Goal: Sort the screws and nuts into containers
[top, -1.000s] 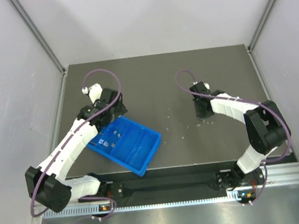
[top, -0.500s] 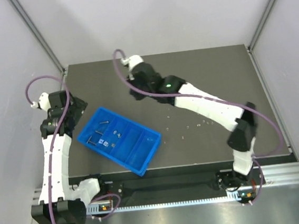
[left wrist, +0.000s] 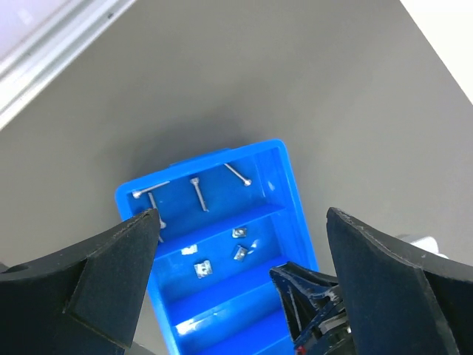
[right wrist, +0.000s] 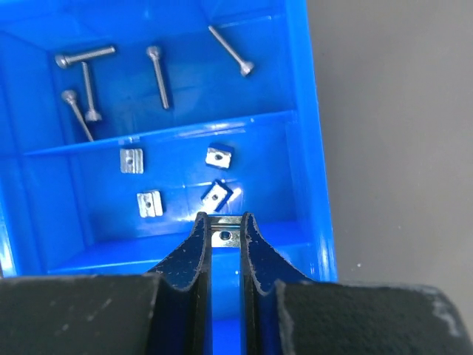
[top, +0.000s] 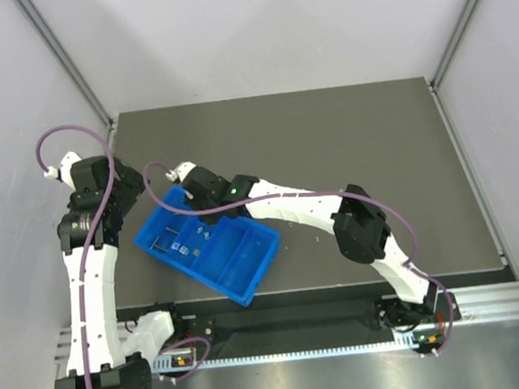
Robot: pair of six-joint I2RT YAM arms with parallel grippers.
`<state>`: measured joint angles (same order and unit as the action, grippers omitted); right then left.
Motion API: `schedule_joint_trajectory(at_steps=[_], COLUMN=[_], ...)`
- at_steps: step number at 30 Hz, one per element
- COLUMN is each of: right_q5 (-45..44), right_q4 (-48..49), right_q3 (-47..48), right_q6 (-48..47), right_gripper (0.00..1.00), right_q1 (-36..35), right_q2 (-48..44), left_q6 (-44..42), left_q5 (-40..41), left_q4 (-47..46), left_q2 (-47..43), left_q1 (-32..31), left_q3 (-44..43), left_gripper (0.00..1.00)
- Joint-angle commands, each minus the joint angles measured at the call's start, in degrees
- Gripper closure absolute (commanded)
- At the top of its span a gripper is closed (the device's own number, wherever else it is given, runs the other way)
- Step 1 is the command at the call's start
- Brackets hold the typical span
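Note:
The blue tray [top: 265,266] lies at the near left of the table, split into compartments. My right gripper [right wrist: 224,222] hangs over its second compartment, shut on one silver nut [right wrist: 226,237] held between the fingertips. Several loose nuts [right wrist: 219,156] lie in that compartment below, and several screws [right wrist: 157,74] lie in the end compartment. My left gripper [left wrist: 242,216] stands wide open above the tray [left wrist: 293,194], holding nothing. The left wrist view shows the screws [left wrist: 198,194], the nuts [left wrist: 202,269] and the right gripper [left wrist: 314,299] reaching in.
The right arm [top: 297,205] stretches across the table's middle toward the tray. A tiny metal speck [top: 317,239] lies on the dark table just right of the tray. White walls and a metal rail [top: 106,126] bound the table.
The right arm swung from the table's right side up and left to the tray's end compartments. The left arm drew back a little toward the left wall.

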<state>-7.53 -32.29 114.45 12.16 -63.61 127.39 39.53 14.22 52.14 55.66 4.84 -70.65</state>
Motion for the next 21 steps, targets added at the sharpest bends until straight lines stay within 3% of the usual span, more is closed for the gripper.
schedule_joint_trajectory(at_steps=[1, 3, 5, 6, 7, 10, 12, 17, 21], right_q5=[0.85, 0.85, 1.03, 1.11, 1.11, 1.03, 2.42, 4.45, 0.00], right_q4=[4.87, 5.13, 5.49, 5.40, 5.23, 3.91, 3.56, 1.63, 1.45], right_q3=[3.50, 3.58, 3.58, 3.58, 3.58, 3.76, 3.85, 1.93, -8.34], right_q6=[0.32, 0.93, 1.28, 1.54, 1.55, 1.72, 1.99, 4.44, 6.46], right_gripper=[0.94, 0.92, 0.83, 0.76, 0.58, 0.33, 0.23, 0.09, 0.04], right_q1=[-0.19, -0.19, -0.19, -0.19, -0.28, -0.11, 0.24, 3.40, 8.67], right_q2=[0.92, 1.80, 1.89, 1.81, 1.63, 0.23, -2.14, -11.62, -23.04], left_q6=[-4.36, -5.07, -5.60, -5.69, -5.78, -5.95, -5.95, -7.18, -11.84], left_q5=[1.60, 3.35, 4.58, 5.37, 5.29, 5.29, 5.99, 3.90, -7.87], left_q4=[1.65, 1.91, 2.09, 2.09, 1.91, 1.56, 1.30, -0.10, -6.07], left_q2=[-1.34, -1.87, -1.96, -1.87, -2.04, -1.96, -1.87, -2.13, -2.22], left_q1=[0.17, 0.17, -0.09, -0.36, -0.71, -0.89, -0.97, -1.06, -0.97], left_q3=[-2.74, -2.74, -2.82, -2.65, -2.65, -3.09, -3.09, -1.86, 0.69], left_gripper=[0.01, 0.01, 0.01, 0.01, 0.01, 0.01, 0.01, 0.01, 0.01])
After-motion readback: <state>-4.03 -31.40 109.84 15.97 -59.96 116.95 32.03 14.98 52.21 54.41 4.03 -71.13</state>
